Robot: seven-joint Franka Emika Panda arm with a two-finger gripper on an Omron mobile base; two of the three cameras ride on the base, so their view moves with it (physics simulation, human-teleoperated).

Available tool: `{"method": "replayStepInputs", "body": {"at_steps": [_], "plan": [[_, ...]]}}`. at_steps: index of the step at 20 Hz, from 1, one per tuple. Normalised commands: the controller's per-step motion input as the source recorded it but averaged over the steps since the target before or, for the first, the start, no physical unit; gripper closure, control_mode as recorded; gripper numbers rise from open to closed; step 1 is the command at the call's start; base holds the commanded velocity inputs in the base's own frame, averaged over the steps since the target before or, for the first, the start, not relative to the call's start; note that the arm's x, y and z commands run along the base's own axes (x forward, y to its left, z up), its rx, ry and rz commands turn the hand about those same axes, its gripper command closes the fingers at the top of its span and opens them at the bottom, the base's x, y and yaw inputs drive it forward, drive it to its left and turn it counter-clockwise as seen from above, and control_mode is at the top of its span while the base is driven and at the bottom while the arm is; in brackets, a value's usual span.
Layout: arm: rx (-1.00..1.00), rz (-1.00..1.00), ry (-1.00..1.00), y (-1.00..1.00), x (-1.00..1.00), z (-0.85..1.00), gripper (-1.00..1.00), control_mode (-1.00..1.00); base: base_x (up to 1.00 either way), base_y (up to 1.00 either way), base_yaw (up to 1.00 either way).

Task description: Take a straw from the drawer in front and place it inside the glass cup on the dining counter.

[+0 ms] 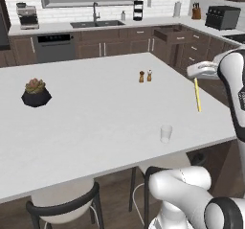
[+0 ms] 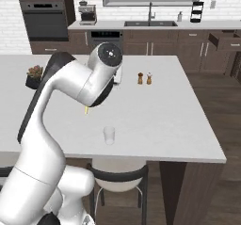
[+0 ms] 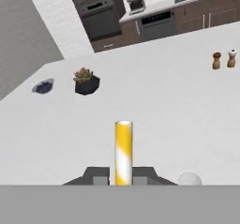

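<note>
Straw held over the dining counter, near the cup.

Left base view: the gripper (image 1: pixel 197 77) clamps the top of the straw (image 1: pixel 197 96), a thin yellow stick hanging above the dining counter (image 1: pixel 95 122) by its right edge; the clear glass cup (image 1: pixel 166 133) stands near the front edge.
Right base view: the straw's tip (image 2: pixel 86 110) shows under the arm, beside the cup (image 2: pixel 109 135).
Hand view: the straw (image 3: pixel 123 150) rises yellow-and-white between the fingertips (image 3: pixel 96 177).

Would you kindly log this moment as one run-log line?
phase: carry | gripper: shut on straw | straw: hanging upright above dining counter, not yet in glass cup | drawer: open
</note>
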Motion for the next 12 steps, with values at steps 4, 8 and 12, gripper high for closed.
{"method": "replayStepInputs", "body": {"at_steps": [4, 8, 12], "plan": [[0.17, 0.27, -0.27, -0.32, 0.05, 0.00, 1.00, -1.00, 0.00, 0.00, 0.00], [0.12, 0.31, -0.29, -0.18, 0.08, -0.03, 1.00, -1.00, 0.00, 0.00, 0.00], [0.10, 0.29, -0.28, -0.02, 0.01, -0.08, 1.00, -1.00, 0.00, 0.00, 0.00]]}}
